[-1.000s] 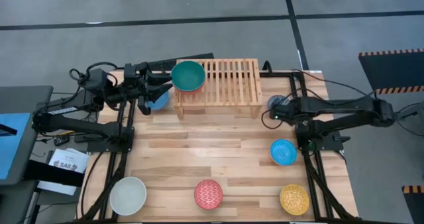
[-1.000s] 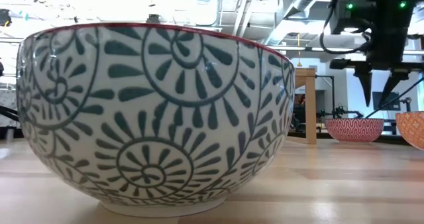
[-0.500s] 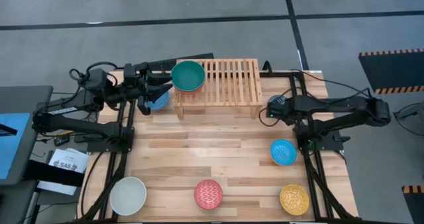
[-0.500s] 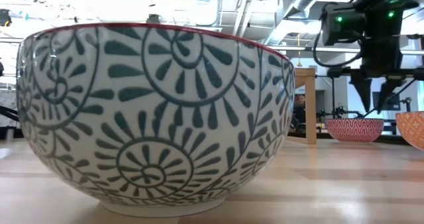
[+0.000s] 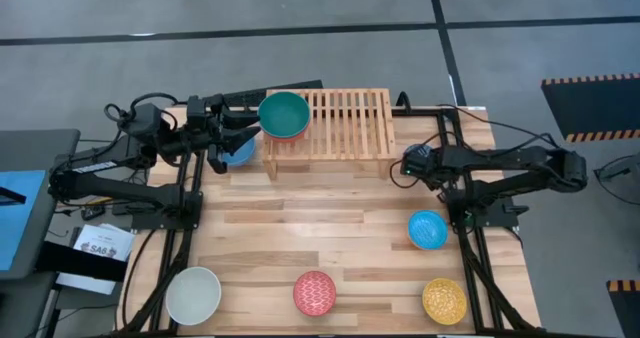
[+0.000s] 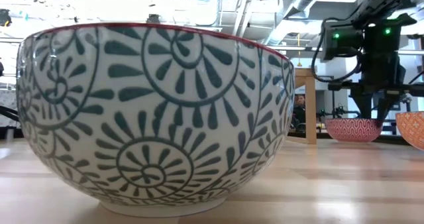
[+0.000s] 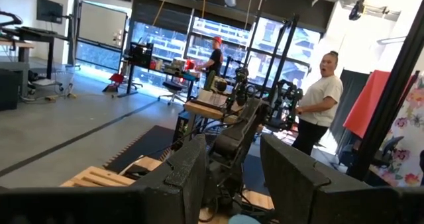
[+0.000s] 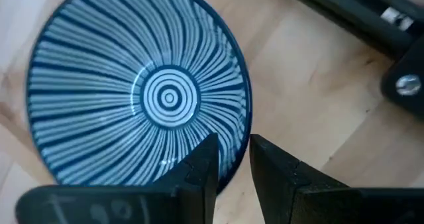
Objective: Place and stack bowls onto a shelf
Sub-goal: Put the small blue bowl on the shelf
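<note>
Light plank tabletop (image 5: 300, 228) over grey floor. You see low slatted light-wood shelf (image 5: 335, 123) at far edge, teal bowl (image 5: 284, 114) stacked on red bowl at its left end. Your left gripper (image 5: 243, 133) just left of shelf, fingers (image 7: 189, 177) apart, empty. Your right gripper (image 8: 233, 159) right of shelf, over blue-white striped bowl (image 8: 126, 91), fingers slightly apart straddling rim. Remaining bowls on tabletop, all but one well apart from shelf.

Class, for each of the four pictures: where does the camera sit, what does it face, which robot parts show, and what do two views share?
High: overhead, facing down; both arms, the shelf, table bowls.
Low: tabletop height, facing the grey-patterned bowl; right gripper hangs behind.
Left wrist: faces the room, past the left gripper, fingers apart.
Right wrist: faces down at the blue striped bowl; its fingers straddle the rim.
Shared: the shelf, high and low.
</note>
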`<act>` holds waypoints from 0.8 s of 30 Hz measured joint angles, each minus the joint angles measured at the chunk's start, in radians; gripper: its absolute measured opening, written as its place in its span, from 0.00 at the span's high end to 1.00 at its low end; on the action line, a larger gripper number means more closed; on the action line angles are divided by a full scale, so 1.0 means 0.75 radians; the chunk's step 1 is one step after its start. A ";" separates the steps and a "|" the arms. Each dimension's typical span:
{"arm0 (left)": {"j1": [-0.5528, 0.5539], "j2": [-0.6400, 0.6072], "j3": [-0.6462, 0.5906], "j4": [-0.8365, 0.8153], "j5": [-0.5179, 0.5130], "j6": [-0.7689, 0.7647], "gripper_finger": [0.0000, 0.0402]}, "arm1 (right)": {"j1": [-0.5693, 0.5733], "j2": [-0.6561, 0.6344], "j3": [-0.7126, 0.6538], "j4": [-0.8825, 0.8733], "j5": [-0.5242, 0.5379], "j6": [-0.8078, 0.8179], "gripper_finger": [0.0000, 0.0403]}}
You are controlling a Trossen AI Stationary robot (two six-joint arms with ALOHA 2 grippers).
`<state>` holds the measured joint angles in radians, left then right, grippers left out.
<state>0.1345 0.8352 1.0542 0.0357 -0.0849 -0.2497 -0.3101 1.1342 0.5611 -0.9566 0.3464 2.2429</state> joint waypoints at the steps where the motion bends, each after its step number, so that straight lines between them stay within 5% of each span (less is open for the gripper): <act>1: 0.000 0.000 0.000 0.000 0.000 0.000 0.68 | -0.008 0.000 -0.014 0.021 0.000 0.000 0.72; 7: 0.000 0.000 0.000 0.001 -0.001 -0.002 0.68 | -0.036 0.000 -0.074 0.108 0.000 -0.001 0.74; 11: 0.000 0.000 0.000 0.001 -0.002 -0.006 0.68 | -0.033 -0.005 -0.102 0.122 0.017 -0.008 0.85; 24: 0.000 0.000 0.000 0.001 -0.028 -0.013 0.68 | -0.044 -0.283 -0.081 0.090 0.352 -0.037 0.90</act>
<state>0.1345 0.8352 1.0542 0.0360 -0.1061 -0.2592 -0.3434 0.9217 0.5004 -0.8893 0.6105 2.2148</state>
